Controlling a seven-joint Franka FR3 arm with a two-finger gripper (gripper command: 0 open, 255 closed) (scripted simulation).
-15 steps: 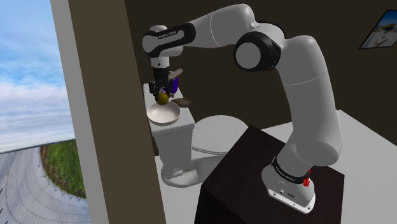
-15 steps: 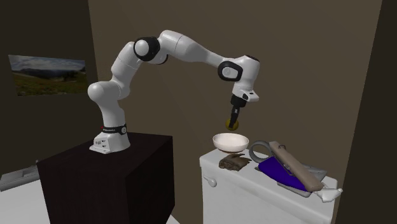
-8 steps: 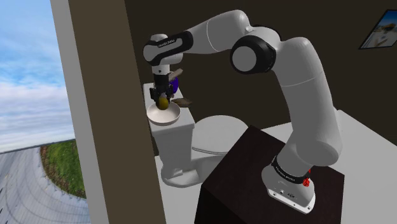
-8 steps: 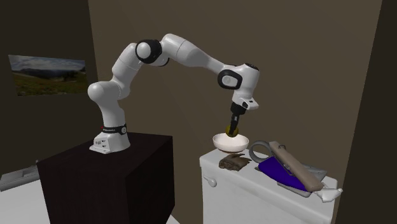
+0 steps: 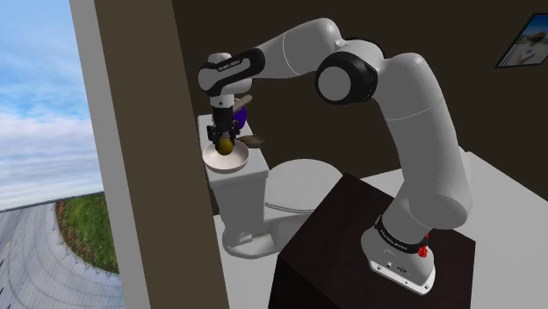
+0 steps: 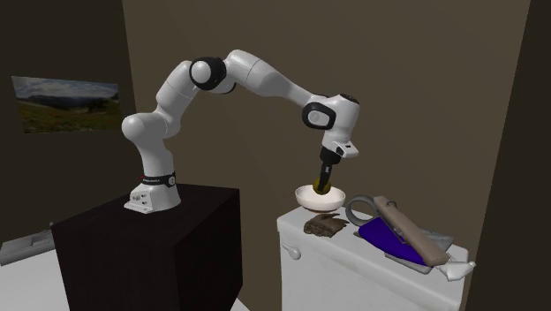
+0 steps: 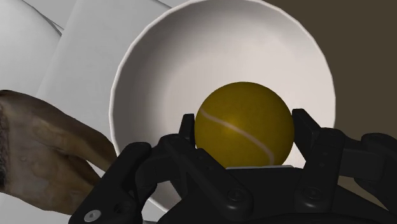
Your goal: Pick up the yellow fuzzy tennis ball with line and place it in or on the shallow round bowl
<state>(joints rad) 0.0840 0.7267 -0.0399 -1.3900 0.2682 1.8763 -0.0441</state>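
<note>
- the white toilet tank (image 6: 353, 256) has the bowl on its lid.
- the white round bowl (image 7: 210, 51) sits right under my pincer.
- my black pincer (image 6: 323, 182) squeezes the ball from both sides.
- the yellow ball (image 7: 244, 124), with a pale line, hangs low over the bowl's inside.

Hidden behind tool (image 7: 243, 126) and ball (image 7: 236, 105): part of bowl (image 7: 191, 54) rim; brown lump (image 7: 38, 153) cut by picture edge.

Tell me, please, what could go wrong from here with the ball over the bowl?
1. The ball, clasped by the jaws, hangs low over the shallow bowl; let go, it might bounce or roll out.
2. The bowl stands near the edge of the tank; pushing lower could tip it off.
</note>
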